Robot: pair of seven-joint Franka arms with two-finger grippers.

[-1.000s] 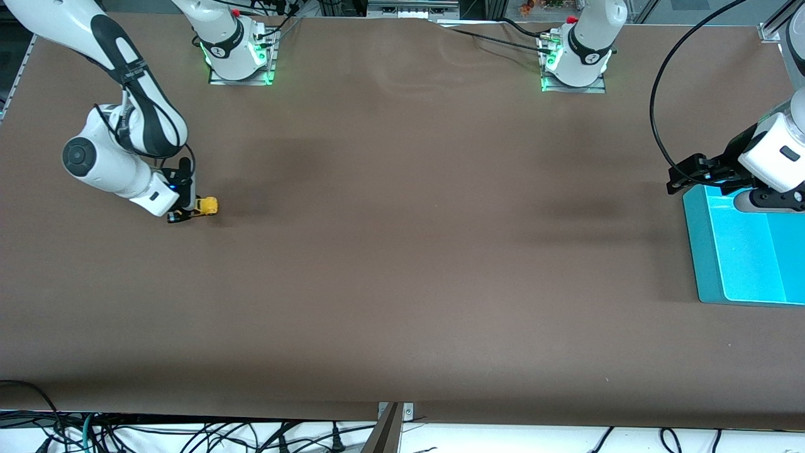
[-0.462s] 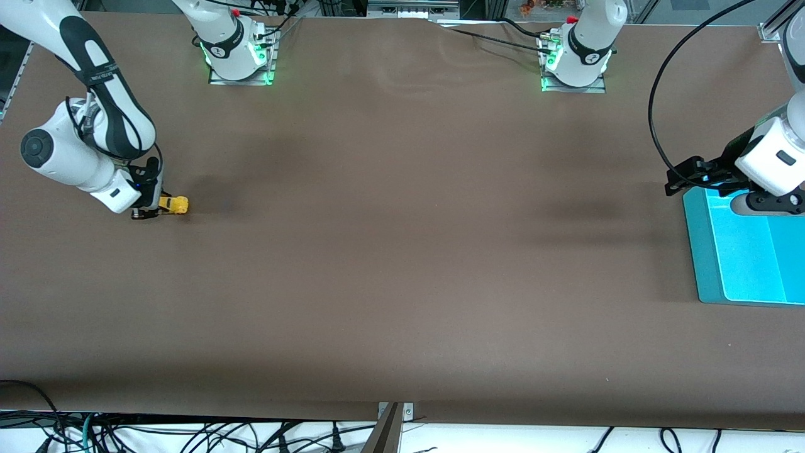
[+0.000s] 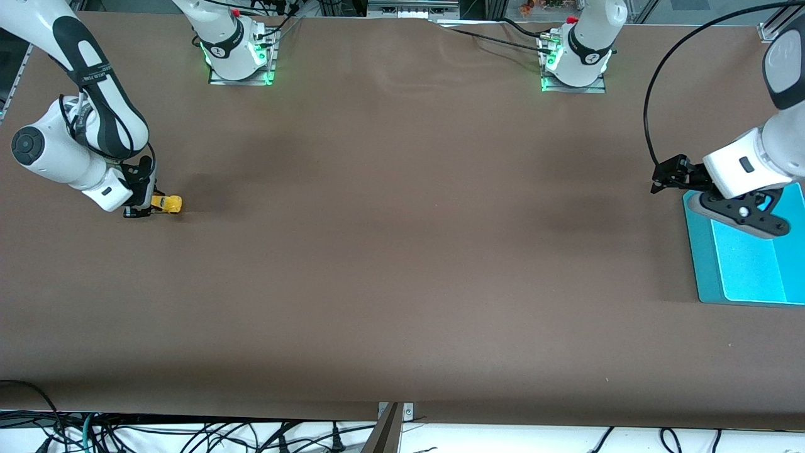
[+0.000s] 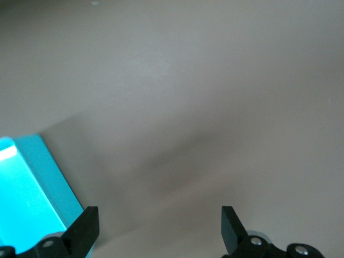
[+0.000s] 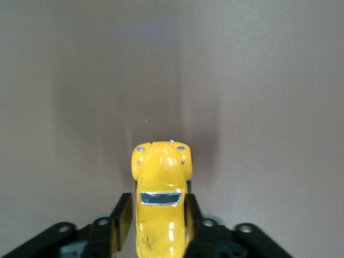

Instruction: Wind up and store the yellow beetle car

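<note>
Right gripper is letting go of the yellow beetle car, low at the right arm's end of the brown surface.
Jaws opening off its flanks, nose poking out, wheels apparently on the surface; left gripper hangs with jaws released beside the teal tray near the left arm's end edge.

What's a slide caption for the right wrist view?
Right end effector opening around the yellow beetle car, nose pointing out over the brown table.
</note>
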